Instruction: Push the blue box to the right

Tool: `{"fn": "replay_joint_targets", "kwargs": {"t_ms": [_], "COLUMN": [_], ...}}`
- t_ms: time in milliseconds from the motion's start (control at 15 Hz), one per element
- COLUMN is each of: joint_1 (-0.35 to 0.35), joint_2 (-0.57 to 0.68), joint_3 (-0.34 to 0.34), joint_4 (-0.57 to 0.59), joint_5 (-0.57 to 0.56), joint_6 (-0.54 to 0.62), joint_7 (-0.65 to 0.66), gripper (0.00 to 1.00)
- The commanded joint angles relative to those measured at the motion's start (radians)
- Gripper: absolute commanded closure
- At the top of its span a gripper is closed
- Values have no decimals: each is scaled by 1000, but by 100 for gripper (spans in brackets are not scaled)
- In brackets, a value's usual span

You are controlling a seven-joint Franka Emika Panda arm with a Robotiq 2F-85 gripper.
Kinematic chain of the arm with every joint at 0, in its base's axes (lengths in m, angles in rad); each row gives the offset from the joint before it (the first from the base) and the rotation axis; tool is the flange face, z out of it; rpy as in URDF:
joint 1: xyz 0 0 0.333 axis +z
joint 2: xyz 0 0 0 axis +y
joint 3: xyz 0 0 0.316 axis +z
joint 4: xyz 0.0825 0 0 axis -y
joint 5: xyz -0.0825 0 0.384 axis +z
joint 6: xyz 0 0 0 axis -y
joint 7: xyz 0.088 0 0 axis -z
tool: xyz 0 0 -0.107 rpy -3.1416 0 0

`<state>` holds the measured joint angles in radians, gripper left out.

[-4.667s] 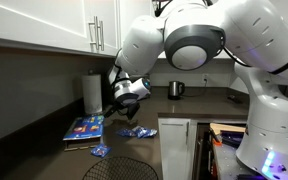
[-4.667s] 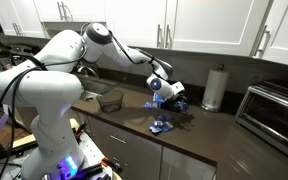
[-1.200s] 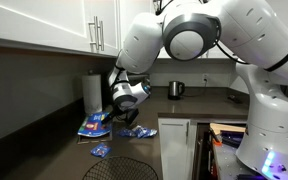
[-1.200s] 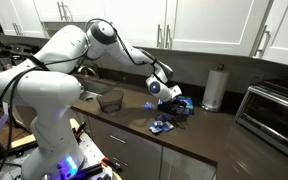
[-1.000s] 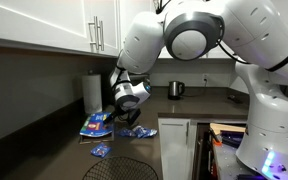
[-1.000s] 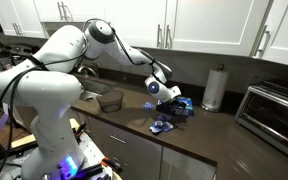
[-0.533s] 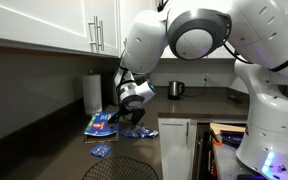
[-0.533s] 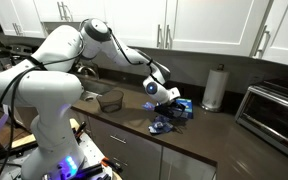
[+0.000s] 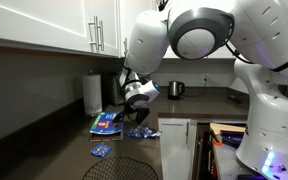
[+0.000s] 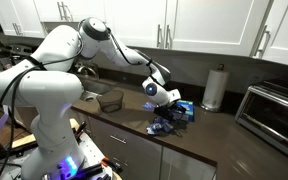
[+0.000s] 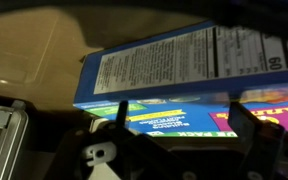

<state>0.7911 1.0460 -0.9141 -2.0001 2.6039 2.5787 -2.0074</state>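
Note:
The blue box lies on the dark counter, with a colourful picture on its top and pale edges. It also shows in an exterior view just past the gripper. My gripper is low over the box's near end, and it also shows in an exterior view. In the wrist view the box fills the picture, its printed side panel above and its bright top face below. The gripper is open, and its two dark fingers stand wide apart against the box.
Crumpled blue-and-white wrappers lie beside the box, and one more wrapper lies nearer the wire basket. A paper towel roll stands behind. A toaster oven, a wire basket and a kettle stand on the counter.
The gripper and the blue box have moved together to the right in the exterior view with the kettle, towards the wrappers. The wrappers beside the box have shifted slightly to the right.

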Motion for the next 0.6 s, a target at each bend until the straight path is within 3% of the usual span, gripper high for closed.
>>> {"fn": "replay_joint_targets", "kwargs": {"t_ms": [0,533], "joint_1": [31,36], "joint_2": [21,21], "joint_3": [-30,-44], "joint_4": [-47,-77], "joint_5": [0,0], "joint_6": [-33,-40], "joint_7": [47,74], "gripper": [0,0]}}
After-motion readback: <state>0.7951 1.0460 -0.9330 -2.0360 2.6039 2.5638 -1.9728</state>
